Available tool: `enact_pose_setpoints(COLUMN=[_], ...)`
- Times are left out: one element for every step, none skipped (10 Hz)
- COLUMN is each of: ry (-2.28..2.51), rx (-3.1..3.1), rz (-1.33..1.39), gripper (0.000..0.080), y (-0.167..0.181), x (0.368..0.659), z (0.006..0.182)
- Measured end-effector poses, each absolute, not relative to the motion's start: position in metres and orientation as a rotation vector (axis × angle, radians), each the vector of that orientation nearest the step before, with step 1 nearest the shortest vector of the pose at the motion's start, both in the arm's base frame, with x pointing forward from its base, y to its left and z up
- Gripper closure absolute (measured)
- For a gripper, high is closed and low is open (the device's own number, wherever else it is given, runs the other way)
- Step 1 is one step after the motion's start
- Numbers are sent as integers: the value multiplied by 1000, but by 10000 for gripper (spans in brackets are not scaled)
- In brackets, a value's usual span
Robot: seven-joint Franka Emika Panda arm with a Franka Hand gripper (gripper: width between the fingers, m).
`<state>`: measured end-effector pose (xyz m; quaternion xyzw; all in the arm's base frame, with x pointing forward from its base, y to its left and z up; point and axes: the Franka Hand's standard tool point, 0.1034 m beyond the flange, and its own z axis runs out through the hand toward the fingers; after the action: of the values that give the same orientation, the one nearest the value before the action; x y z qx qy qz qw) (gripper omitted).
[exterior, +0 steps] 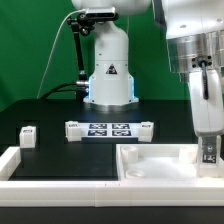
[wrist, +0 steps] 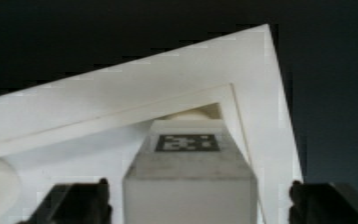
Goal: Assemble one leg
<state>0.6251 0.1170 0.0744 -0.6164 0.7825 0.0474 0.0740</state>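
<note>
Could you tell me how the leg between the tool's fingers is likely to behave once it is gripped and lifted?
The leg looks like a solid, flat-sided white block, so it is probably stiff and unlikely to roll. Its smooth faces may be slippery. The tool stands open astride it, over the tray.

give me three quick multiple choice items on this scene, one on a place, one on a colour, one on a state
1. Where is the gripper?
A. over the white square piece
B. over the marker board
C. at the robot base

2. What colour is the table top?
A. white
B. black
C. red

3. How do the fingers stand around the leg?
A. clamped on it
B. on either side, gaps showing
C. away from it

A: the exterior view shows it there. B: the surface is dark. B: the wrist view shows space beside the leg.
</note>
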Motion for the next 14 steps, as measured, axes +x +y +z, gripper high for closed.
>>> enact_pose_setpoints(ry=[2313, 2206, 2053, 1949, 1879, 1713, 1582, 1520, 1342, 1184, 1066, 961, 749, 605], rx=[-1897, -2032, -2186, -2282, -2342, -2471, -2559, -2601, -2707, -2787, -2837, -2898, -2976, -3008], rz=[147, 150, 156, 169, 163, 141, 126, 124, 103, 87, 77, 63, 44, 38], gripper=[203, 166, 166, 153, 153, 151, 151, 151, 151, 151, 151, 151, 151, 151], y=[116, 115, 117, 119, 122, 122, 122, 123, 122, 121, 121, 122, 121, 119], x=[625, 624, 624, 624, 625, 625, 625, 624, 624, 624, 624, 623, 624, 624], z=[75, 76, 77, 79, 80, 80, 80, 80, 79, 79, 79, 79, 80, 80])
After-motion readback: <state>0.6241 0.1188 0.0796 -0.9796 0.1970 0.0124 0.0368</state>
